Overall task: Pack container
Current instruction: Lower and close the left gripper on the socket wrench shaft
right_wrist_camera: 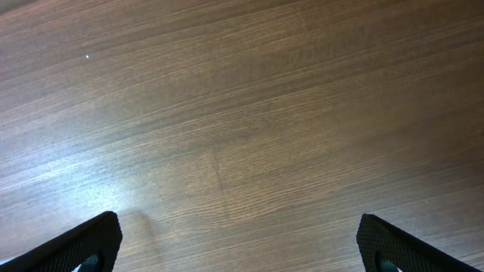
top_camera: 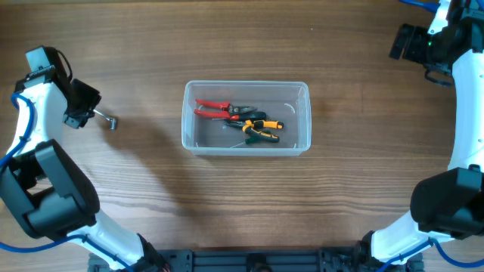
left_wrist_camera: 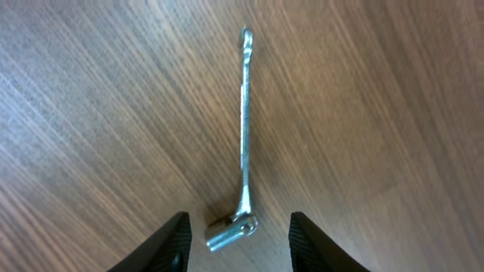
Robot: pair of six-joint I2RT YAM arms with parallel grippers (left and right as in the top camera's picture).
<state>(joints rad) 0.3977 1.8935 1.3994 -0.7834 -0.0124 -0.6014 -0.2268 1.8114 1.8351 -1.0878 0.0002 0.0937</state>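
Wood-grain table (top_camera: 151,45) — container (top_camera: 246,83) at centre, pliers (top_camera: 215,108) inside. Left gripper (left_wrist_camera: 239,223), nearer, spread and empty, flanks wrench's (left_wrist_camera: 244,128) socket end — shaft runs straight ahead. Right gripper (right_wrist_camera: 238,234) wide, empty.

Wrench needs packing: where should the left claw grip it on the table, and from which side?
Probably take the wrench by its thin straight shaft, mid-length, from above, the left claw straddling it: it lies flat on the table, and its jointed head looks awkward.

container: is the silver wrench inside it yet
No, the silver wrench lies on the wooden table, well left of the container.
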